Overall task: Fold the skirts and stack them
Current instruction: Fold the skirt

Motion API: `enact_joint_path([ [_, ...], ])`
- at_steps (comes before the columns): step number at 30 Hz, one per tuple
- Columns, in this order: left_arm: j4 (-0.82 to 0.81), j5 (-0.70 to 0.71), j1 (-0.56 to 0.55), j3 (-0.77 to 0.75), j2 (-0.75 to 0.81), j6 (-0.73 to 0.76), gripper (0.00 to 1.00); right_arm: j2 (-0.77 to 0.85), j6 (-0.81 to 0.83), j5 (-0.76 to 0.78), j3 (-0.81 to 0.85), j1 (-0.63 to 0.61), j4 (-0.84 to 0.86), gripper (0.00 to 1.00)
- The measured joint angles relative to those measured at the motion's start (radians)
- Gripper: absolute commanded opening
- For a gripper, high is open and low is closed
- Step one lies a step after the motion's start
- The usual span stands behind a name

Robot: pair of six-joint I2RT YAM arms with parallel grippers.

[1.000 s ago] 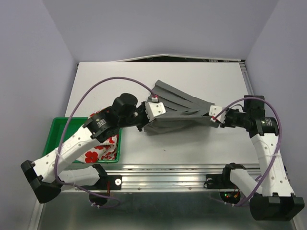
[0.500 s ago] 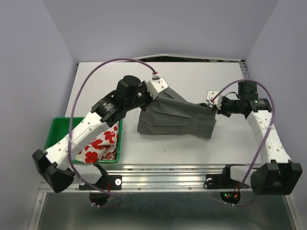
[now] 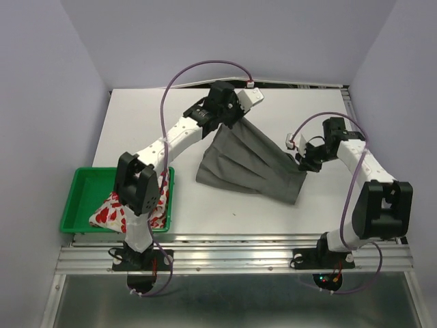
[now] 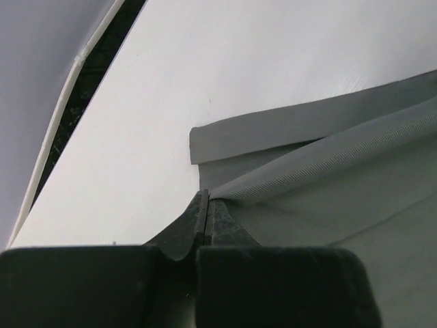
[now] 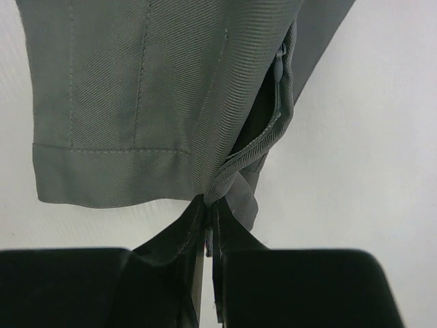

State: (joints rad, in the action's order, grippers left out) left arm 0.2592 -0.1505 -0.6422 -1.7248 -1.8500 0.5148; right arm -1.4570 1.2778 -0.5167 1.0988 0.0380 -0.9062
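From above, the grey skirt [image 3: 249, 167] spreads over the table [image 3: 136, 123], my left gripper [image 3: 232, 121] at its far corner, my right gripper [image 3: 299, 160] at its right edge. The printed skirt [image 3: 130, 213] sits in the tray [image 3: 80, 179]. Left wrist: my fingers [image 4: 183, 232] are clamped on the grey edge. Right wrist: my fingers [image 5: 171, 239] pinch cloth below the zip [image 5: 278, 72].

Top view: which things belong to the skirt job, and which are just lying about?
Job: grey skirt, pinched by the left gripper and the right gripper; printed skirt.
Lying about: green tray, holding the printed skirt.
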Motion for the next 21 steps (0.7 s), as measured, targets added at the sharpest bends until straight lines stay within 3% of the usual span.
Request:
enact_joint_path([
  [4,-0.009,-0.005,0.010,-0.097,-0.151,0.008,0.02,-0.157,-0.052,-0.008,0.032,0.000,-0.002,0.02],
  [8,-0.030,0.018,0.019,-0.135,-0.272,0.011,0.41,-0.328,-0.109,-0.019,0.098,0.005,-0.011,0.10],
  [9,-0.035,0.048,0.021,-0.137,-0.295,0.016,0.59,-0.356,-0.125,-0.023,0.116,0.006,-0.022,0.14],
  [14,0.001,0.134,0.082,-0.260,-0.393,-0.021,0.65,-0.445,-0.206,-0.034,0.210,0.021,-0.098,0.24],
  [15,0.015,0.137,0.096,-0.280,-0.394,-0.032,0.74,-0.455,-0.216,-0.033,0.220,0.023,-0.105,0.27],
  [16,0.038,0.140,0.112,-0.304,-0.389,-0.048,0.81,-0.466,-0.234,-0.033,0.230,0.026,-0.109,0.39],
  [19,0.068,0.130,0.152,-0.260,-0.290,-0.089,0.80,-0.480,-0.276,-0.033,0.246,0.035,-0.120,0.50],
  [21,0.101,0.111,0.162,-0.151,-0.157,-0.111,0.77,-0.487,-0.303,-0.032,0.266,0.043,-0.131,0.50],
])
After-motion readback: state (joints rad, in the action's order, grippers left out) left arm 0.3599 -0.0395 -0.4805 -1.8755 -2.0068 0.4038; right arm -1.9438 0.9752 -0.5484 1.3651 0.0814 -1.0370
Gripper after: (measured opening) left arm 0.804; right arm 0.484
